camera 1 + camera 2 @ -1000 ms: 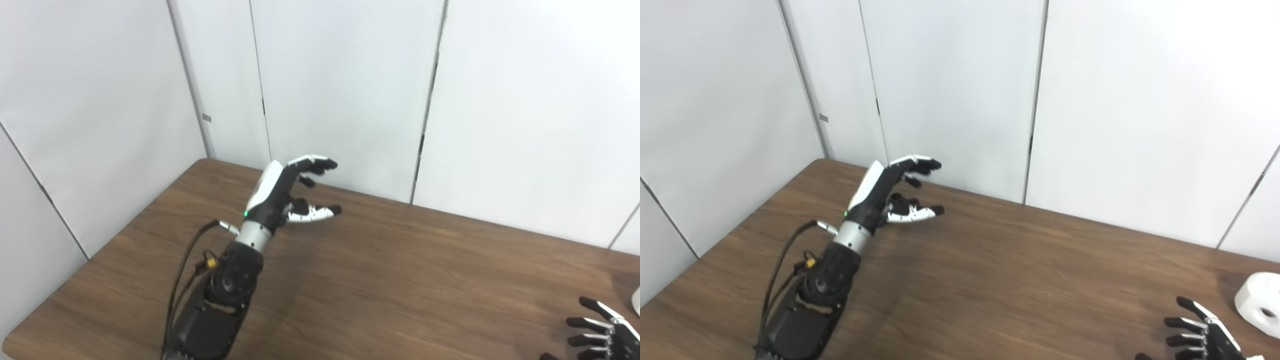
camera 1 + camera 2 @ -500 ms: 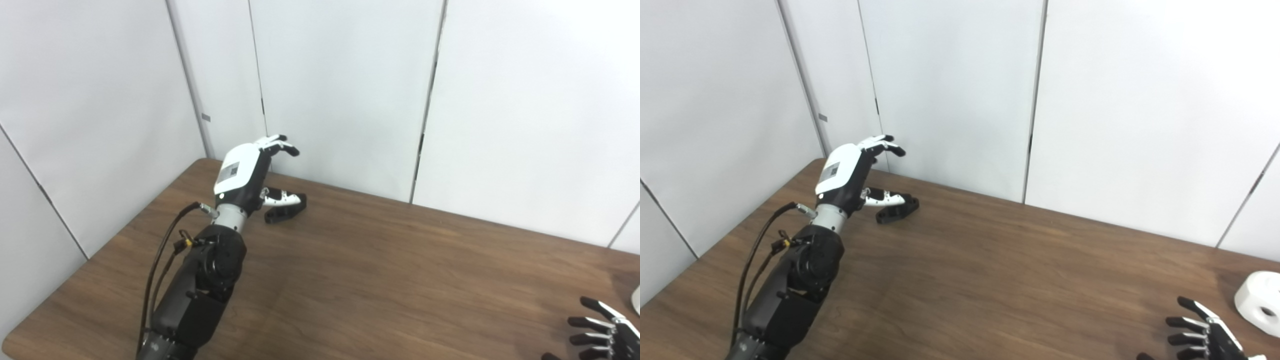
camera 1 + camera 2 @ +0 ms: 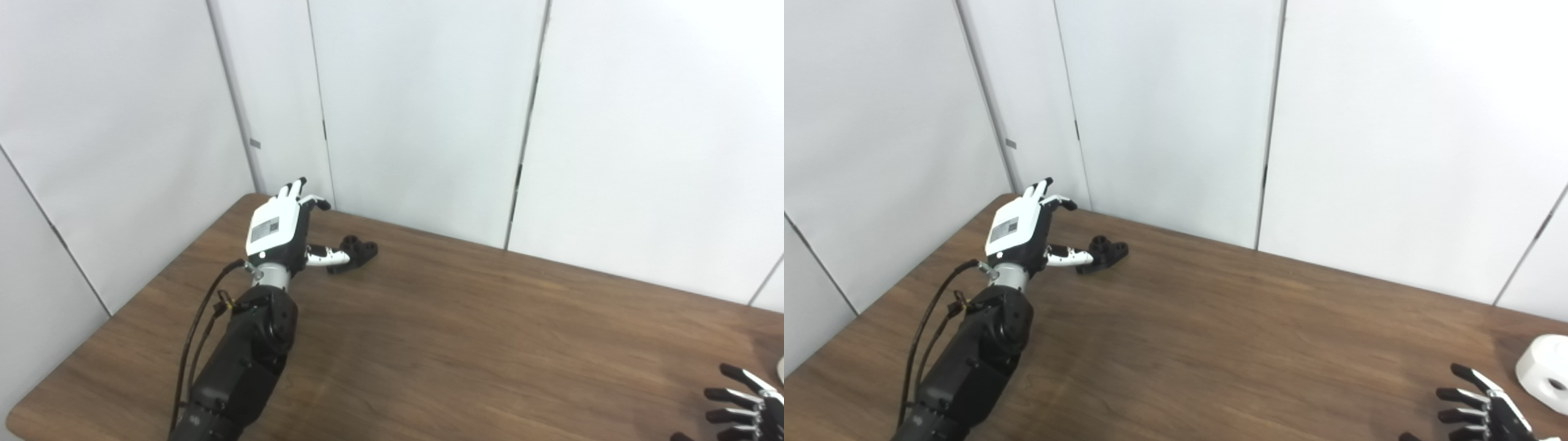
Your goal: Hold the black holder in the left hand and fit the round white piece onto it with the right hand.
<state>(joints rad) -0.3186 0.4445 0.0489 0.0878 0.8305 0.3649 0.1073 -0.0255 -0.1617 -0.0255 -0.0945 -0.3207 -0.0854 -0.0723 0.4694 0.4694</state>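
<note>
The black holder (image 3: pixel 357 250) lies on the wooden table (image 3: pixel 465 343) near the far left corner. My left hand (image 3: pixel 277 228) is open, palm down, just left of the holder, with its thumb reaching toward it; whether they touch is unclear. The round white piece (image 3: pixel 1543 372) with a hole in its side sits at the right edge of the table. My right hand (image 3: pixel 1482 411) is open at the bottom right, fingers spread, a little left of the white piece and apart from it.
White wall panels (image 3: pixel 422 104) stand close behind the table's far edge and along its left side. A black cable (image 3: pixel 199 324) runs along my left forearm.
My left hand has swung left and turned palm down, uncovering the black holder, and now sits lower beside it. My right hand has barely moved.
</note>
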